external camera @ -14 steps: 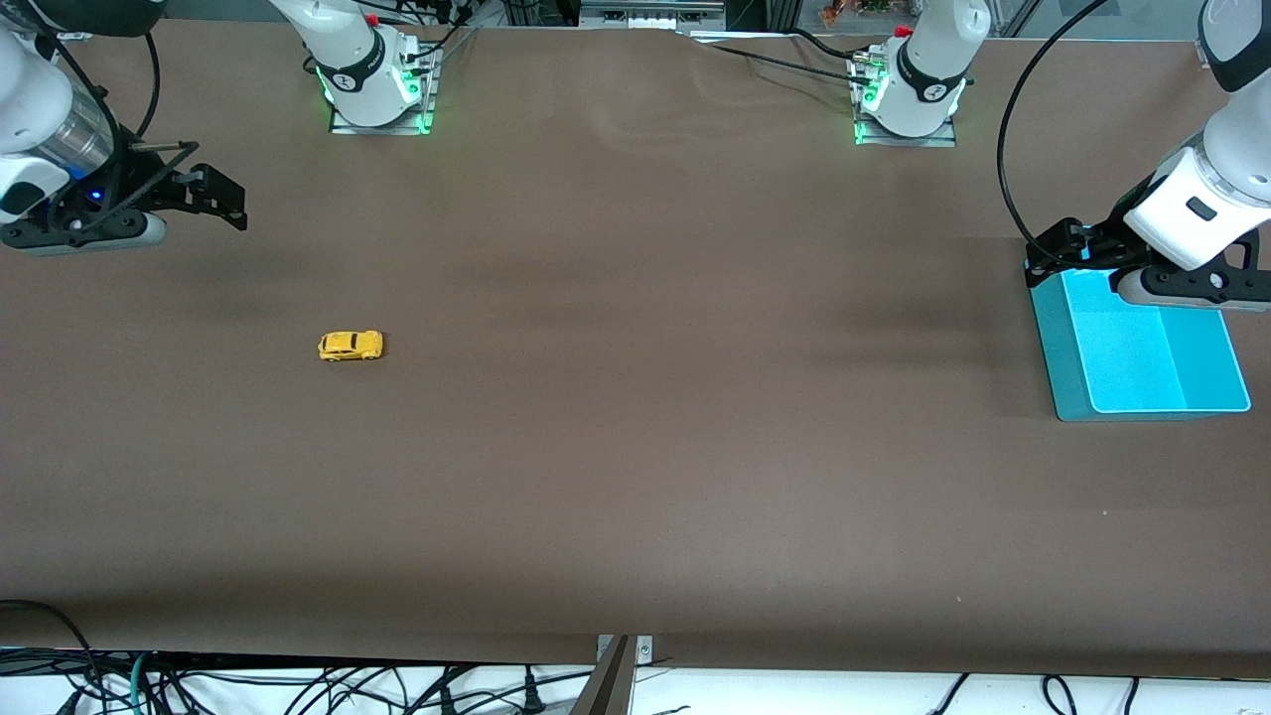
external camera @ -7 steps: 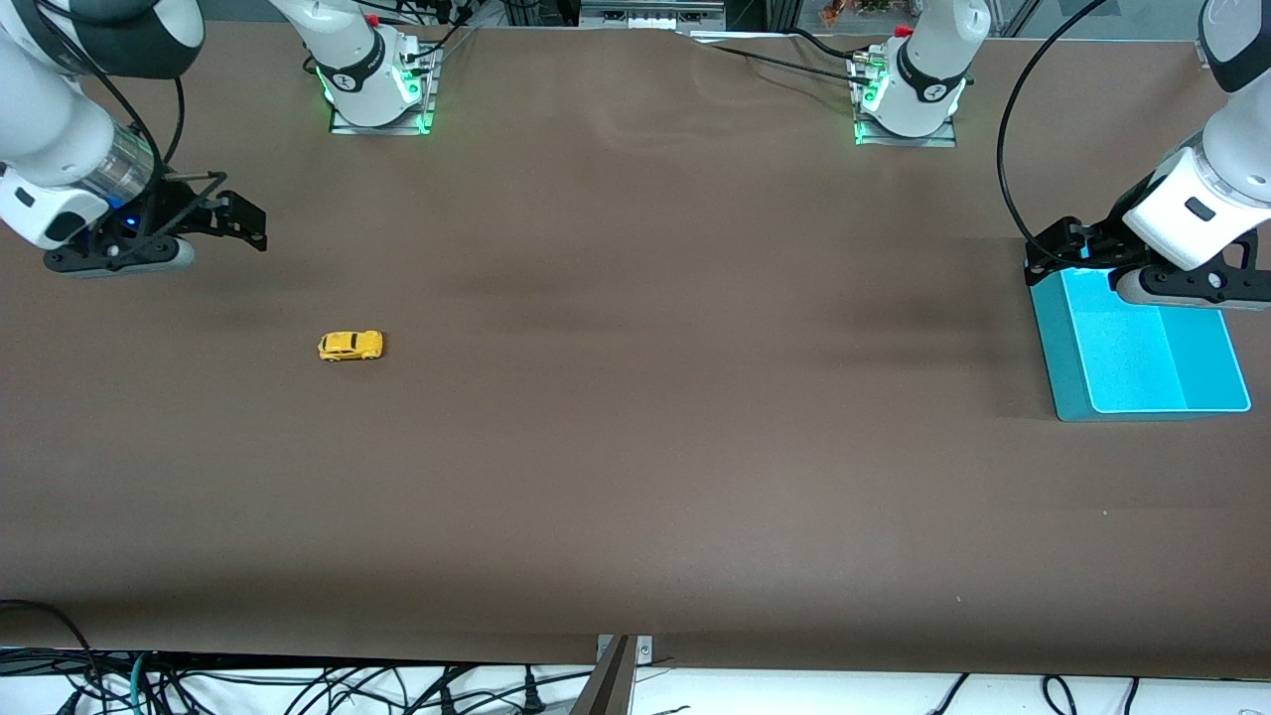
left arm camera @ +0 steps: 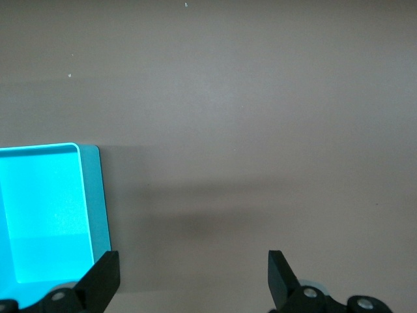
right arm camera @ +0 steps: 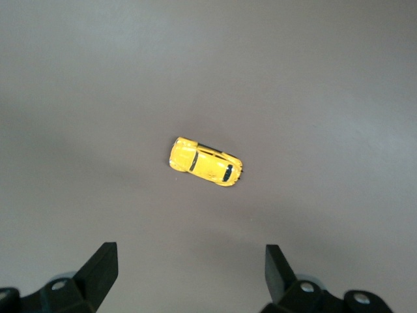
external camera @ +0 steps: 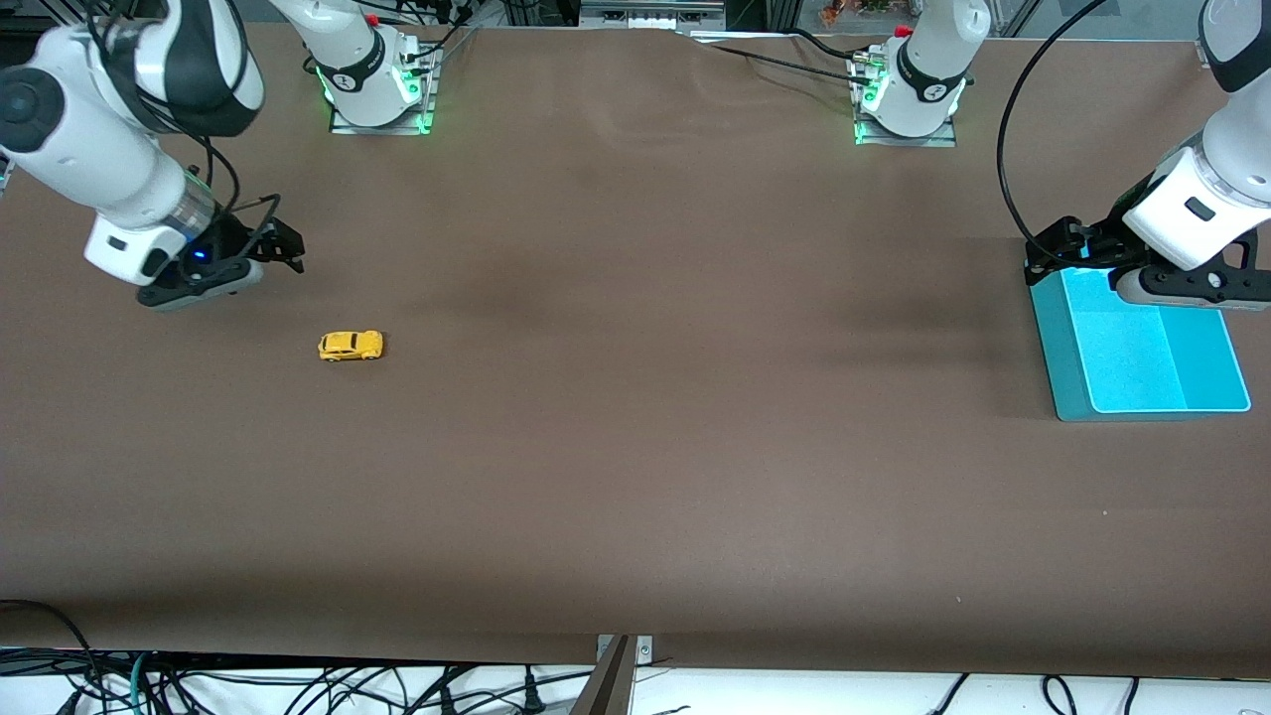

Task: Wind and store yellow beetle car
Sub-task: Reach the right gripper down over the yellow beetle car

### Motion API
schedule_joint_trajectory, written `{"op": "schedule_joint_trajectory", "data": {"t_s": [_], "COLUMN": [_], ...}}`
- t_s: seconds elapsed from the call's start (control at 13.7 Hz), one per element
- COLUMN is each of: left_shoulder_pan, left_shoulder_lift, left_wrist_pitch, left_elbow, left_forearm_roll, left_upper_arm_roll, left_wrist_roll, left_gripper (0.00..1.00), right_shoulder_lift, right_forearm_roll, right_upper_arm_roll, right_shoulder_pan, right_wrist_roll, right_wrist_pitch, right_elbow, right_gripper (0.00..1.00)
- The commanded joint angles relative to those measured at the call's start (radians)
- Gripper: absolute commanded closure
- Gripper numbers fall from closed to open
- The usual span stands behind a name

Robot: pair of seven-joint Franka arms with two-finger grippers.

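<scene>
Right hand (external camera: 283, 248) wide open, empty, above yellow beetle car (external camera: 351, 346)

The scene is evenly and fairly brightly lit from overhead. Soft, blurred shadow bands are cast across the counter (external camera: 635, 397) in the front view, toward 9 and 3 o'clock. A green glow is seen at both arm bases near 12 o'clock. The teal tray (external camera: 1206, 362) is rendered overexposed, its inside nearly washed out. In the right wrist view the yellow beetle car (right arm camera: 206, 162) is sharp, with faint vignetting at the corners.
</scene>
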Motion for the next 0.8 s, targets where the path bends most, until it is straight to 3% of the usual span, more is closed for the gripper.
{"op": "schedule_joint_trajectory", "data": {"t_s": [0.0,0.36,0.73], "left_shoulder_pan": [-0.001,-0.001,-0.001], "left_shoulder_lift": [0.013,0.013,0.013], "left_wrist_pitch": [-0.021,-0.021,-0.021], "left_elbow": [0.031,0.031,0.031], "left_forearm_roll": [-0.005,-0.005,-0.005], "left_upper_arm_roll": [0.003,0.003,0.003], "left_wrist_roll": [0.017,0.017,0.017], "left_gripper": [0.0,0.0,0.0], "right_shoulder_lift": [-0.009,0.052,0.213], "right_forearm_roll": [-0.013,-0.014,-0.014], "right_upper_arm_roll": [0.0,0.0,0.0], "right_shoulder_pan": [0.004,0.004,0.002], "right_wrist_roll": [-0.213,-0.633,-0.906], "right_wrist_pitch": [0.059,0.238,0.433], "right_elbow": [-0.072,-0.156,-0.169], "right_gripper": [0.0,0.0,0.0]}}
